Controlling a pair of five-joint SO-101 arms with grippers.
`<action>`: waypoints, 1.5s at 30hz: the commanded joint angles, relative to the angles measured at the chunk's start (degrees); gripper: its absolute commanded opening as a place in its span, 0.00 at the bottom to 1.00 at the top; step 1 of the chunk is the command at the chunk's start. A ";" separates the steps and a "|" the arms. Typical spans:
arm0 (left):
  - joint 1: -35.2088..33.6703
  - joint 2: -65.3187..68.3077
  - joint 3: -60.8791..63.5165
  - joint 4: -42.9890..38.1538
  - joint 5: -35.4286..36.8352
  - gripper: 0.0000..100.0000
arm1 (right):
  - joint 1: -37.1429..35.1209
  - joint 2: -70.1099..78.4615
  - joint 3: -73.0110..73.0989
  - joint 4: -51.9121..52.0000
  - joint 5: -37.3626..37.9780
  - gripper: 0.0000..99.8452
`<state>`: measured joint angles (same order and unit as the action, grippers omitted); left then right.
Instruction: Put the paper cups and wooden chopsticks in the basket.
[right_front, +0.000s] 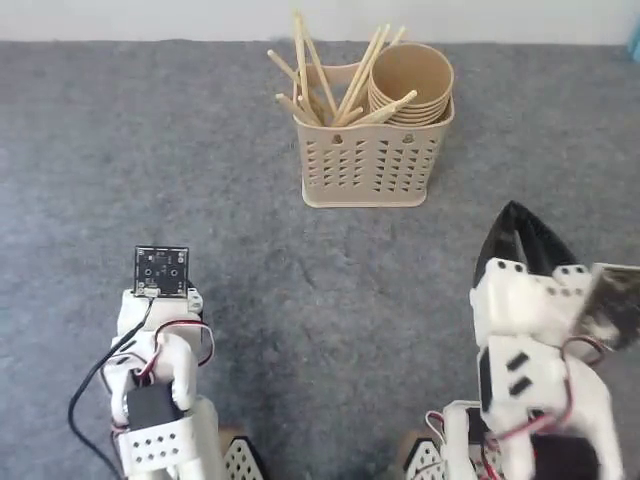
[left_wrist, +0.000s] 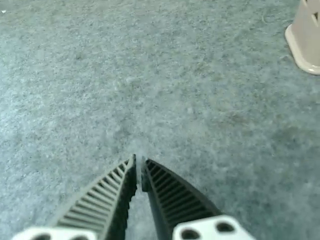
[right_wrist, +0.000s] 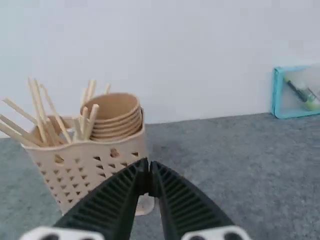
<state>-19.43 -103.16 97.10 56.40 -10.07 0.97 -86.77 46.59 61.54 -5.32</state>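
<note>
Grey carpeted table (right_front: 250, 280), beige perforated basket (right_front: 370, 165) upright near its far edge.

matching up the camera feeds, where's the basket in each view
High view: basket at the far middle of the carpet.
Left wrist view: a corner of its base, well beyond the left end effector.
Right wrist view: close behind the right end effector.
Shared landmark: grey carpet.
</note>
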 joint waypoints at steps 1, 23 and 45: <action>0.35 -0.97 -0.57 0.44 -0.62 0.01 | 2.51 -3.56 16.88 -9.19 3.52 0.01; 0.35 -0.97 -0.57 7.03 -0.44 0.01 | 2.95 -17.27 49.67 12.62 8.97 0.01; 0.09 -1.05 -0.57 16.00 -0.35 0.01 | 3.03 -17.19 49.76 13.58 9.32 0.01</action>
<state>-19.43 -103.16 97.10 72.22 -10.07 3.25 -102.77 95.38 74.81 3.12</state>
